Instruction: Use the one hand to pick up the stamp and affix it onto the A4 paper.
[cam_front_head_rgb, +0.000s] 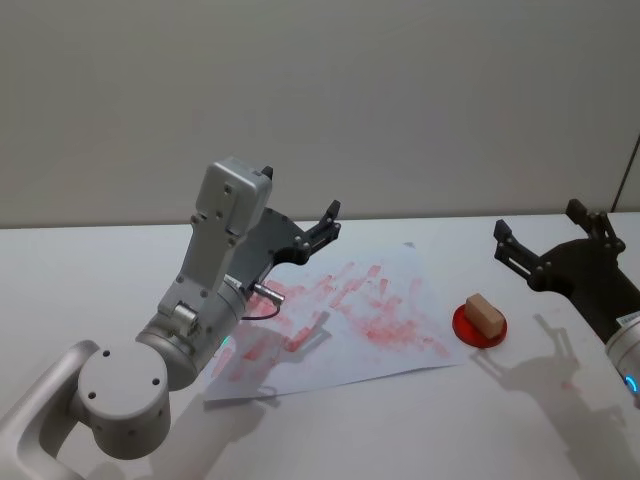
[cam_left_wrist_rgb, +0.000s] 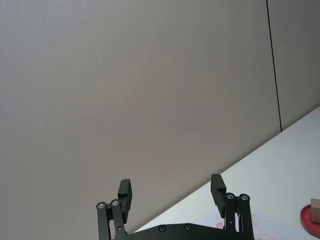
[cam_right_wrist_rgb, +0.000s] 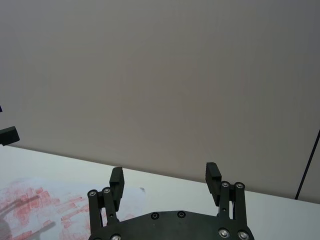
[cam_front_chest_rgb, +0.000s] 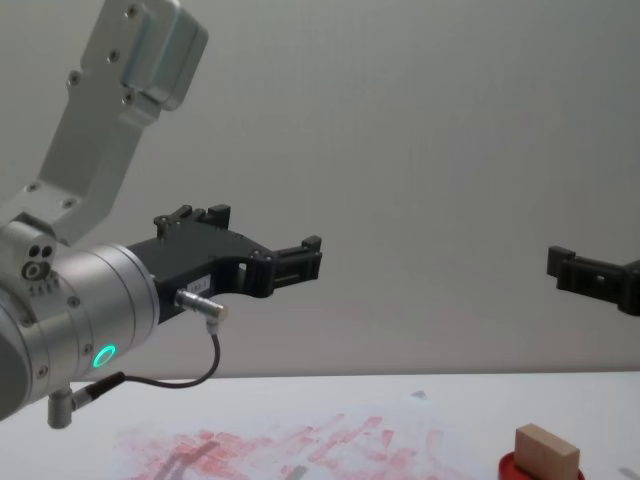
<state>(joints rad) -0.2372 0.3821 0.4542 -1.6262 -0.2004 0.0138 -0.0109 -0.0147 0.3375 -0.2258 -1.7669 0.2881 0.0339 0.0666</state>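
The stamp, a pale wooden block, rests on a red round ink pad right of the A4 paper, a white sheet smeared with red marks. My right gripper hovers open above the table, behind and to the right of the stamp, with nothing between its fingers. My left gripper hangs open over the paper's left half, a cable dangling below it. From the side, the stamp sits low at the right with the right gripper well above it. The left gripper is at a similar height.
The white tabletop extends around the sheet, bare at front right. A plain grey wall stands behind the table. The left arm's big silver joint fills the near left corner. A dark seam runs down the wall at far right.
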